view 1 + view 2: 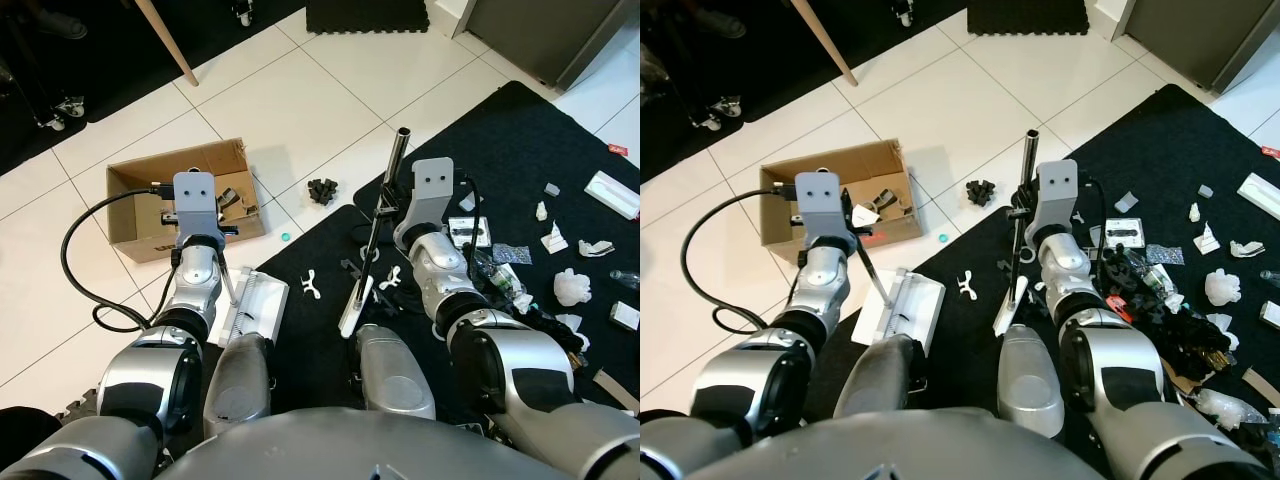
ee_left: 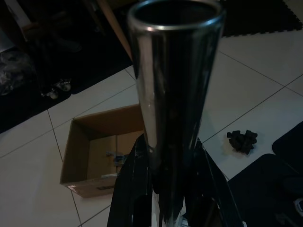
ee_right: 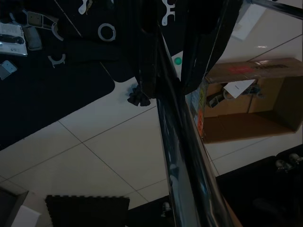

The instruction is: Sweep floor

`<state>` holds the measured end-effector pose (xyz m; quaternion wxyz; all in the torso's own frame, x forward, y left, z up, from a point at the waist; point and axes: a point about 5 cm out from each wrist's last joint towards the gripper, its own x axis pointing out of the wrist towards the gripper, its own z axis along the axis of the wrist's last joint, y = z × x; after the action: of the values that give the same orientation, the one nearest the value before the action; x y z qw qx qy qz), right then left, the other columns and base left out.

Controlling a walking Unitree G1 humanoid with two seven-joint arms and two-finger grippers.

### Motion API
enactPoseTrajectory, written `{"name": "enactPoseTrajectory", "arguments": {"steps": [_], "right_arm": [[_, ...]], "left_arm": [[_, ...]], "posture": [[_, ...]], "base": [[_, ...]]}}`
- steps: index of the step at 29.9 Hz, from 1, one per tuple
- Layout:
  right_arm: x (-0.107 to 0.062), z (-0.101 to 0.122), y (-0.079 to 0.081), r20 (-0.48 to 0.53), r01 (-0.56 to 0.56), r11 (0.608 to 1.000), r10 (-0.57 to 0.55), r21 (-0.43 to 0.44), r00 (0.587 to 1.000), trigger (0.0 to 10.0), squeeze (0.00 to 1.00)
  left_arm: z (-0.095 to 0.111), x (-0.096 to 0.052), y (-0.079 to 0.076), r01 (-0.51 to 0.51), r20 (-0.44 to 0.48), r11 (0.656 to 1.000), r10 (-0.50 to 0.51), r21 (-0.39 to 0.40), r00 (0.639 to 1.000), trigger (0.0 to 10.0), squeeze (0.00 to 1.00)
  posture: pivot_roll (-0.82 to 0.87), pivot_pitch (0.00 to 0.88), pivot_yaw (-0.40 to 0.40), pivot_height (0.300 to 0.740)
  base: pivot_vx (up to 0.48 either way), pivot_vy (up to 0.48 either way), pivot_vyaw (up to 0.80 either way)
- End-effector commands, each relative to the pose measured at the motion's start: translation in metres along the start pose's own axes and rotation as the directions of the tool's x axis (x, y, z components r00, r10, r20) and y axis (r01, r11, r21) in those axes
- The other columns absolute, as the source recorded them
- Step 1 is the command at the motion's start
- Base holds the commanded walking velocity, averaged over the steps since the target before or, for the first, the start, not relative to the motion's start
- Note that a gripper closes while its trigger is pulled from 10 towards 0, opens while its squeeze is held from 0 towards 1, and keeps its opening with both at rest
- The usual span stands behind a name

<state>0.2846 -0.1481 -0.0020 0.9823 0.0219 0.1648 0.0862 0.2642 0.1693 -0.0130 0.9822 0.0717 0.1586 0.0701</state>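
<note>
**Dustpan and broom held over tile and black mat**

Left eye view: the left gripper (image 1: pixel 203 243) is seen beside a cardboard box (image 1: pixel 215 155), its fingers hidden under the wrist housing. A thin dustpan handle (image 1: pixel 229 285) slants down from it to the white dustpan (image 1: pixel 258 305), which rests on the tile at the edge of the black mat (image 1: pixel 520 140). The right gripper (image 1: pixel 395 215) is seen at a broom pole (image 1: pixel 397 155), whose white broom head (image 1: pixel 352 310) lies on the mat. White paper scraps (image 1: pixel 571 287) and packaging are strewn across the mat beside the right arm. A black clump (image 1: pixel 322 190) and a teal cap (image 1: pixel 285 237) lie on the tile between box and mat. A wooden leg (image 1: pixel 165 40) crosses the upper corner, and a black cable (image 1: pixel 75 260) loops beside the left arm.

Right eye view: the same scene is shown slightly shifted, and a white clip (image 1: pixel 966 285) is seen on the mat between dustpan and broom head.

Left wrist view: what the head views hide is shown here. The jaws are clamped on the dustpan handle's metal tube, which blocks the middle of the view. The box and the clump are seen on either side of it.

Right wrist view: the jaws are closed around the broom pole. White rings (image 3: pixel 106 32) lie on the mat, and loose scraps are visible inside the box.
</note>
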Motion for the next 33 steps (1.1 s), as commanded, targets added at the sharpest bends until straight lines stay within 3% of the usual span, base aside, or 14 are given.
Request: {"name": "enactPoseTrajectory", "arguments": {"steps": [1,33], "right_arm": [[-0.0034,-0.0090,0.0006,-0.045,-0.003,1.000,0.003,-0.007,0.999,10.0,0.00],[-0.0035,-0.0093,0.0001,-0.047,0.001,1.000,-0.001,-0.001,0.999,10.0,0.00]], "left_arm": [[-0.0319,-0.0130,0.0132,0.005,-0.155,0.996,0.010,0.093,0.988,10.0,0.00],[-0.0321,-0.0131,0.0129,0.002,-0.157,0.996,0.012,0.088,0.988,10.0,0.00]], "posture": [[-0.03,0.000,0.033,0.740],[-0.03,0.000,0.033,0.740]], "base": [[0.000,0.000,0.00],[0.000,0.000,0.00]]}}
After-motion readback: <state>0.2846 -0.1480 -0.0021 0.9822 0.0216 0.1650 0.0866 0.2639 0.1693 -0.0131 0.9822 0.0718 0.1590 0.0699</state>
